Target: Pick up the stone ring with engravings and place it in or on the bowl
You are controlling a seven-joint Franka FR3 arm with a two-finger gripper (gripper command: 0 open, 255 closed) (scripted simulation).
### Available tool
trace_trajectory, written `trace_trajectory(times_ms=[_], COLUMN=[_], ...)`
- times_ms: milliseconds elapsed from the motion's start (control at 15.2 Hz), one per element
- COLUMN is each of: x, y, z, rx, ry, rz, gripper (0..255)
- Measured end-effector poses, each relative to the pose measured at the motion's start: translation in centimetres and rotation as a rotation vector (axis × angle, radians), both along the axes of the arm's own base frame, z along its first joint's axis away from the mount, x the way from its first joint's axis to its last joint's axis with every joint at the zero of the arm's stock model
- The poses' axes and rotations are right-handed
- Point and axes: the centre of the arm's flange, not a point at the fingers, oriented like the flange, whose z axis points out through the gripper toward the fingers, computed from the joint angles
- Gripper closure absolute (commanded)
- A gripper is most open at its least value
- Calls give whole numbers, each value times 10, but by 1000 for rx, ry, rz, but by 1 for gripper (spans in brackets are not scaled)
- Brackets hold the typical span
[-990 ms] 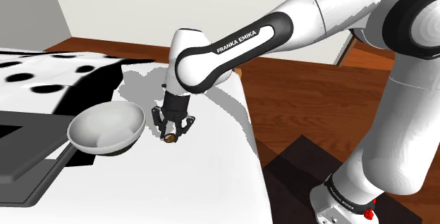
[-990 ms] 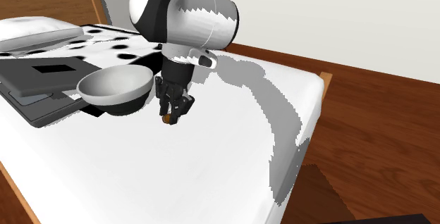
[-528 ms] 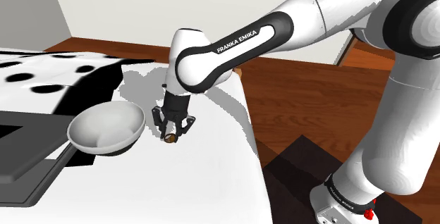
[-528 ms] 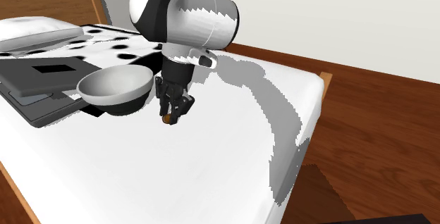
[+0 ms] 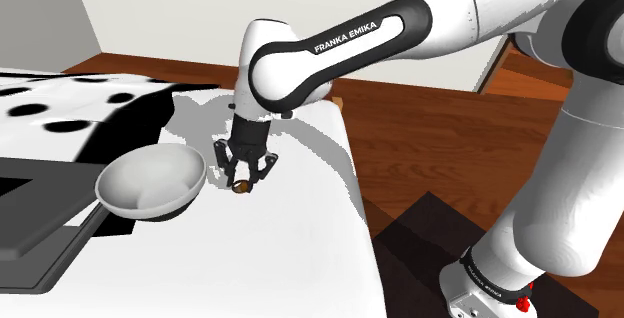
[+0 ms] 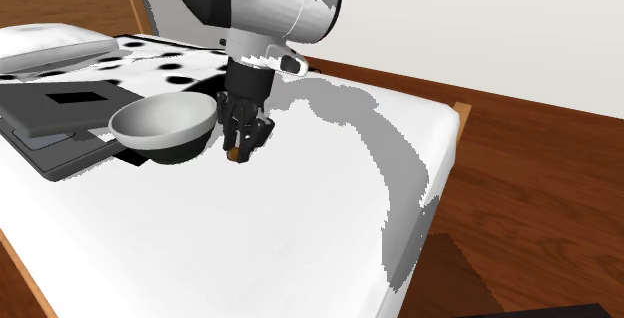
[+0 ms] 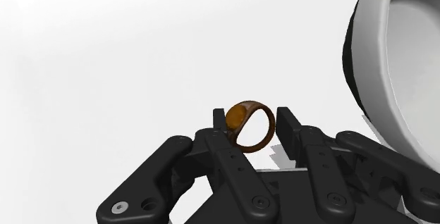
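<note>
Now | arm (image 5: 345, 48) bent downward | fingers (image 7: 288, 127) clasp ring (image 7: 237, 117) | beside bowl (image 7: 374, 67)

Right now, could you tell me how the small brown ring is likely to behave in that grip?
The ring looks rigid, so it probably won't deform in the gripper. Small and rounded, it could twist or slip, and might roll if dropped outside the bowl.
</note>
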Motion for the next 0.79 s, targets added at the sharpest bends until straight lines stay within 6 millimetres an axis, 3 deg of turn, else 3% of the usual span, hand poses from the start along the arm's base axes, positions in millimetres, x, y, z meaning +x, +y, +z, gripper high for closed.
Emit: trace_trajectory(times_ms=[792], x=[0], y=[-1], z=[64], rx=[0], ry=[0], rz=[0], gripper=[255])
